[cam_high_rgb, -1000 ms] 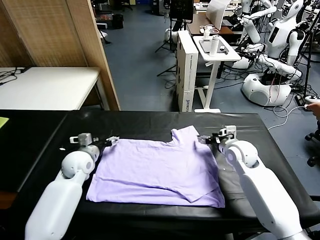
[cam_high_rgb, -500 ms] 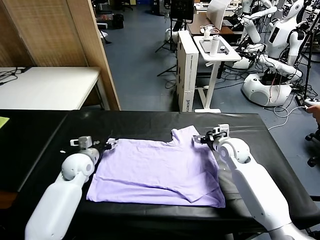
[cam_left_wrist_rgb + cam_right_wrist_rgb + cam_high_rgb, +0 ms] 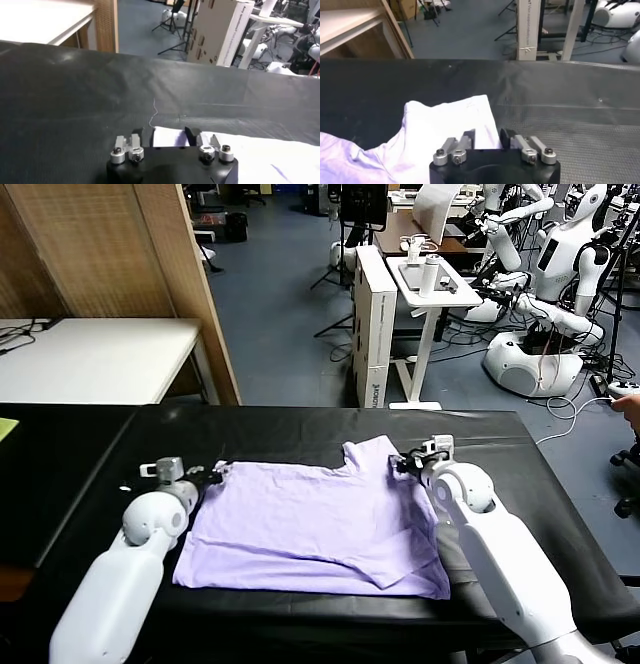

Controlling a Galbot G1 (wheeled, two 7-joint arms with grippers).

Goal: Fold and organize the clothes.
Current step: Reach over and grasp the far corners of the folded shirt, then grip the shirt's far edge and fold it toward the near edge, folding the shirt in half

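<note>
Head view: the T-shirt [image 3: 320,524] is spread flat at centre frame on the black table [image 3: 90,454], partly folded, w/ one sleeve sticking up at centre-right. The left gripper [image 3: 214,475] is set at the shirt's upper-left corner; the right gripper [image 3: 408,461] is set at the sleeve edge, centre-right. The step in hand is judged to be the closing of the grippers on the two far corners for a fold toward the robot; nothing is lifted yet. Next, both grippers would need to be closed fully on the cloth edge, then moved apart to spread it taut.

Left wrist view: fingers [image 3: 135,141] are seen parted, w/ the white-looking shirt corner [image 3: 167,137] lying between them, lower centre of frame. Contact can't be confirmed; nothing is gripped.

Right wrist view: fingers [image 3: 466,140] are nearly shut on the sleeve edge [image 3: 470,115] at lower centre. The sleeve is spread on the table ahead, pale cloth trailing to lower left. A hold is being made.
</note>
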